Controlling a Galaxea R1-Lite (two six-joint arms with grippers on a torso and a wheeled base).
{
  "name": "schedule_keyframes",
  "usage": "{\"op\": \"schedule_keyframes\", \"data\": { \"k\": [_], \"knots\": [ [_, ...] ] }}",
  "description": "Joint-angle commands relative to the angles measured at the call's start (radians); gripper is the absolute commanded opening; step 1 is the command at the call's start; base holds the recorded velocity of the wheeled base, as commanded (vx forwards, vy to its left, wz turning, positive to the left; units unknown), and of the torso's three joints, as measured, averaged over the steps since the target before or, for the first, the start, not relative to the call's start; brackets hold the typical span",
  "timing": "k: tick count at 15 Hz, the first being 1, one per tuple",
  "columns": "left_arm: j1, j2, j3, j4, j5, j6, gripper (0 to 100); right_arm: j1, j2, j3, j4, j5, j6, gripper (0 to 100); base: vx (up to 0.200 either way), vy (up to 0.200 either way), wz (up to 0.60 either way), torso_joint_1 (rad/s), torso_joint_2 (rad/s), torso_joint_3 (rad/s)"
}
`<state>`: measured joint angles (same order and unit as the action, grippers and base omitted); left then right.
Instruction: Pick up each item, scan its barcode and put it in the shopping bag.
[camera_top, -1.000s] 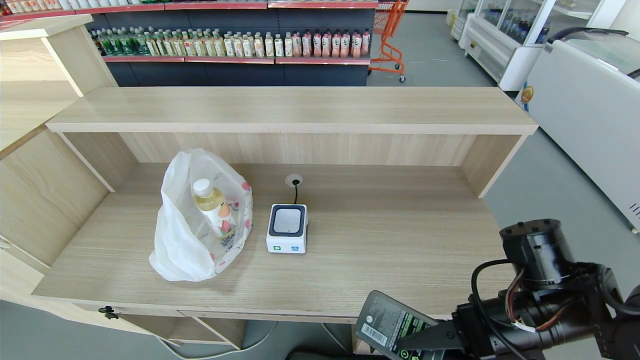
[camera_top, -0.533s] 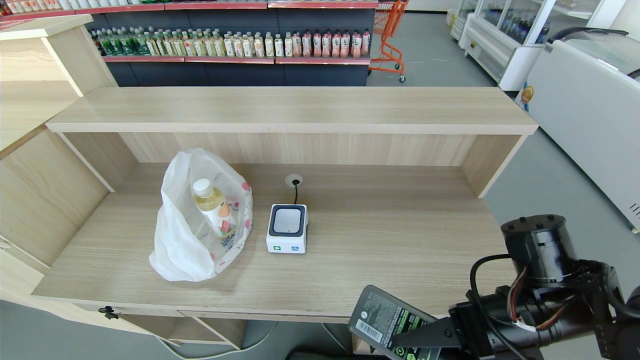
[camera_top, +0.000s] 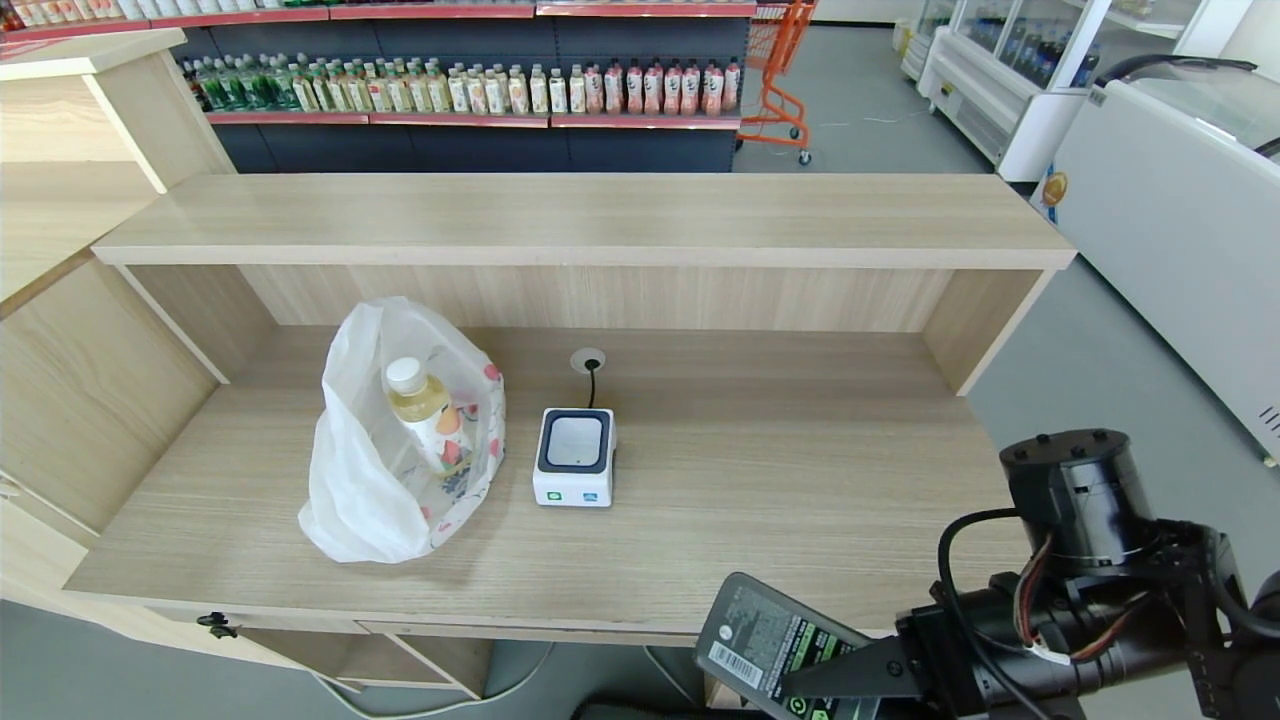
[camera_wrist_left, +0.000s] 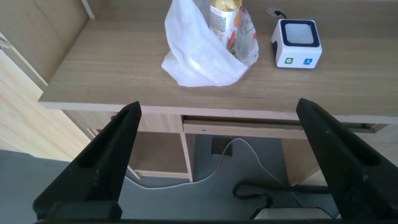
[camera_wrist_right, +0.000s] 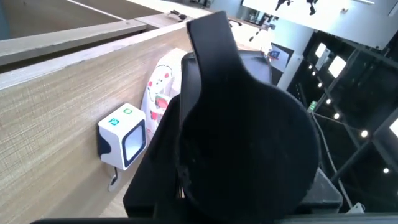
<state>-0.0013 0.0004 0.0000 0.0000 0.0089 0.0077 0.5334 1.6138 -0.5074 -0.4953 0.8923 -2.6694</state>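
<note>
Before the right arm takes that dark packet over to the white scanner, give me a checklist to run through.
1. Grip: right gripper shut on dark grey packet: ok.
2. Barcode turned toward the window of the white square scanner: not ok, it faces up.
3. Scanner window uncovered: ok.
4. Drop spot: white plastic shopping bag upright, mouth open, white-capped bottle inside: ok.
5. Other arm: left gripper open, in front of the counter's edge, away from scanner and bag: ok.
</note>
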Motion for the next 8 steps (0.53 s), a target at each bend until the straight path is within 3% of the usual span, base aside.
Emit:
{"op": "schedule_keyframes", "data": {
  "k": [1, 2, 4, 6, 8],
  "knots": [
    [0.000, 0.000, 0.000, 0.000, 0.000, 0.000, 100, 0.000, 0.003, 0.001, 0.012, -0.001, 0.005, 0, 0.000, 0.000, 0.00, 0.000, 0.00, 0.000],
    [0.000, 0.000, 0.000, 0.000, 0.000, 0.000, 100, 0.000, -0.008, -0.002, 0.032, -0.001, 0.052, 0, 0.000, 0.000, 0.00, 0.000, 0.00, 0.000],
    [0.000, 0.000, 0.000, 0.000, 0.000, 0.000, 100, -0.013, -0.072, -0.056, 0.015, -0.001, 0.273, 0, 0.000, 0.000, 0.00, 0.000, 0.00, 0.000],
    [0.001, 0.000, 0.000, 0.000, 0.000, 0.000, 100, -0.119, -0.176, -0.091, -0.069, -0.049, 0.634, 0, 0.000, 0.000, 0.00, 0.000, 0.00, 0.000],
    [0.001, 0.000, 0.000, 0.000, 0.000, 0.000, 100, -0.245, -0.224, -0.039, -0.137, -0.064, 0.830, 0, 0.000, 0.000, 0.00, 0.000, 0.00, 0.000]
  ]
}}
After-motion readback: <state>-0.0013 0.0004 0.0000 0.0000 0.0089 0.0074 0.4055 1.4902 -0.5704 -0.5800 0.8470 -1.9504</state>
